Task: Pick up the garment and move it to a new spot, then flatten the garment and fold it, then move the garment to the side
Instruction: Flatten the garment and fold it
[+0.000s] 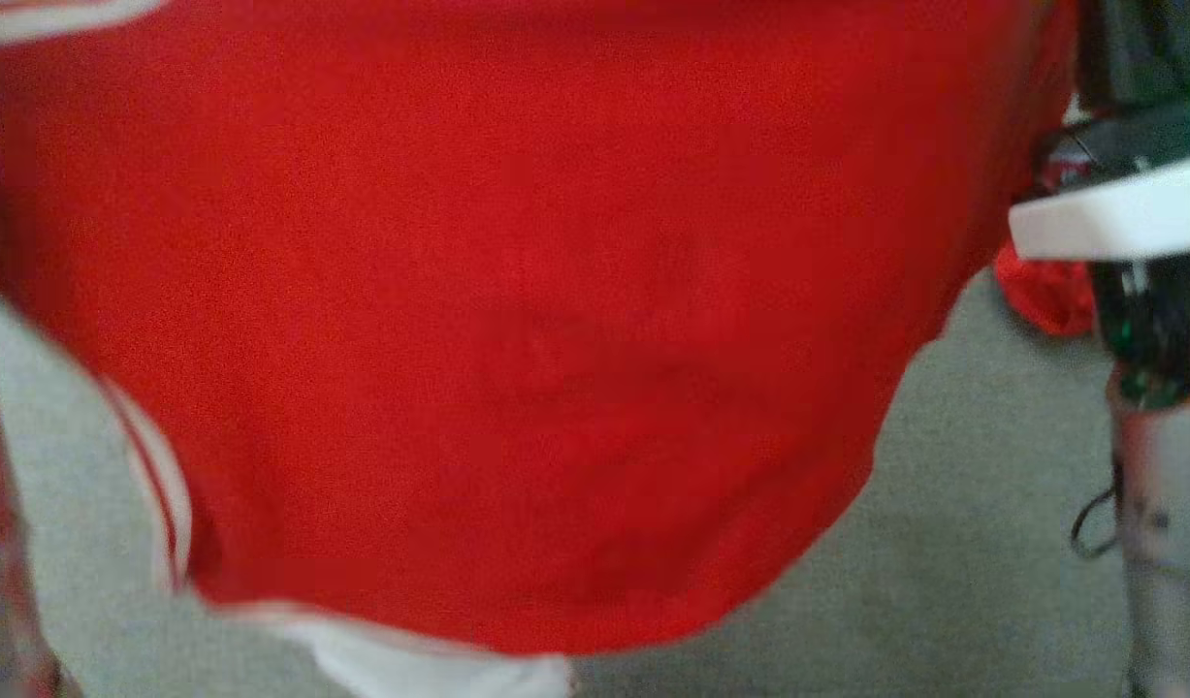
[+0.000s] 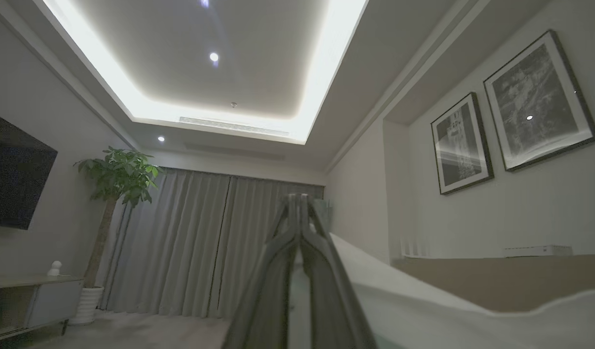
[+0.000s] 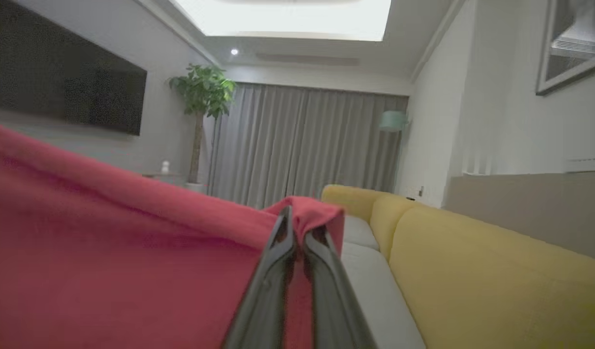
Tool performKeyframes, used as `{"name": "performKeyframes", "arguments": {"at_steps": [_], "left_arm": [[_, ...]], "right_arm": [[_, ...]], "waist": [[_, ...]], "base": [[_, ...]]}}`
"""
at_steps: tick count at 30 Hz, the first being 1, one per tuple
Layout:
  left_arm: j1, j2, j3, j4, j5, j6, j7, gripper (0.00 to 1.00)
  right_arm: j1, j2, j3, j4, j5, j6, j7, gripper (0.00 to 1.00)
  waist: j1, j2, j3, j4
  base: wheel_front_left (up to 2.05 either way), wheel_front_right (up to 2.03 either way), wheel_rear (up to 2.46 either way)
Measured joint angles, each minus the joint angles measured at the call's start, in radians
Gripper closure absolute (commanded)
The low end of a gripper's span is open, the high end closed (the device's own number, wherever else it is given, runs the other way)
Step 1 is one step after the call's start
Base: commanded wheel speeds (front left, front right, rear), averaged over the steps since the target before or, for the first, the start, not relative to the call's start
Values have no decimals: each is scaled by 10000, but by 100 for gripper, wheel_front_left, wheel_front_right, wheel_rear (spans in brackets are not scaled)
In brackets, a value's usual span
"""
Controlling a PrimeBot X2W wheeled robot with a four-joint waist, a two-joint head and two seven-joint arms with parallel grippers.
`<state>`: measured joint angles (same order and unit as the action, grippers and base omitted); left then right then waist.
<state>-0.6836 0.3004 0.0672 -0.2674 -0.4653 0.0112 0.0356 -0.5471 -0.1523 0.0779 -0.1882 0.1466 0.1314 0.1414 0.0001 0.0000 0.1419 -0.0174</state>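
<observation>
The garment (image 1: 517,291) hangs in the air and takes up most of the head view, a broad red sheet with white trim at the upper left corner and along the lower left. Its bottom edge curves above the grey sofa seat, which shows at the lower right. This looks like the first step, the carry to a new spot, with flattening and folding not yet begun. In the right wrist view the right pincer (image 3: 295,228) is closed tight on a fold of red cloth that humps over its tips at the centre of the frame, and the rest of the garment (image 3: 108,252) slopes away to the lower left. In the left wrist view the left pincer (image 2: 299,201) is also closed. A pale band of cloth (image 2: 423,300) runs from beside its fingers to the lower right, so it seems to grip the white trim, though the dim light makes that hard to confirm. The next move probably calls for lowering both hands evenly with the cloth kept taut, so that it lands spread rather than bunched. The head view gives the width of the cloth and the sofa seat under it, while the grips themselves are read from the wrist views. The right wrist view shows more of the yellow sofa (image 3: 472,271) at the lower right, a possible landing place.
</observation>
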Motion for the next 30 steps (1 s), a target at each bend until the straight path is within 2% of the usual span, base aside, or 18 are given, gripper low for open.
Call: {"name": "performKeyframes", "arguments": {"at_steps": [4, 6, 11, 14, 16, 19, 23, 26, 30], "left_arm": [[-1473, 499, -240, 2282, 180, -577, -109, 100], [-2471, 646, -387, 3768, 545, -652, -508, 100], [-4841, 784, -663, 6984, 951, -821, -1442, 100], [-6537, 729, -755, 8416, 1139, -825, -2140, 100], [-7449, 752, -915, 9043, 1356, -867, -2476, 100], [-8200, 750, -1174, 9741, 1586, -1039, -2763, 100], [-8044, 635, -1505, 10531, 1599, -1248, -2899, 100], [-7146, 460, -1685, 10744, 1597, -1350, -2934, 100], [-5148, 370, -1745, 10218, 1693, -1360, -2934, 100]], "right_arm": [[-1904, -740, 608, 1994, -259, 0, -46, 100], [-3227, -965, 1083, 3325, -272, 0, -357, 100], [-6397, -589, 1586, 6974, -58, 0, -1296, 100], [-8002, -510, 1783, 8702, -451, 0, -2157, 100], [-8681, -297, 1499, 9658, -330, 0, -2660, 100], [-9222, -188, 1344, 10759, -449, 0, -3354, 100], [-9121, -146, 1325, 11871, -518, 0, -3812, 100], [-8469, -146, 1536, 12523, -571, 0, -3898, 100], [-7090, -138, 2013, 13035, -376, 0, -3925, 100]], "waist": [[2, 0, 862, -8], [4, 0, 1288, 5], [5, -1, 2175, -1], [6, -1, 2553, 73], [3, -1, 2670, 139], [0, 0, 2690, 229], [0, -1, 2536, 298], [-2, 0, 2311, 357], [-1, 0, 1955, 403]], "base": [[0, 0, 0], [0, 0, 0], [0, 0, 0], [0, 0, 0], [0, 0, 0], [0, 0, 0], [0, 0, 0], [0, 0, 0], [0, 0, 0]]}}
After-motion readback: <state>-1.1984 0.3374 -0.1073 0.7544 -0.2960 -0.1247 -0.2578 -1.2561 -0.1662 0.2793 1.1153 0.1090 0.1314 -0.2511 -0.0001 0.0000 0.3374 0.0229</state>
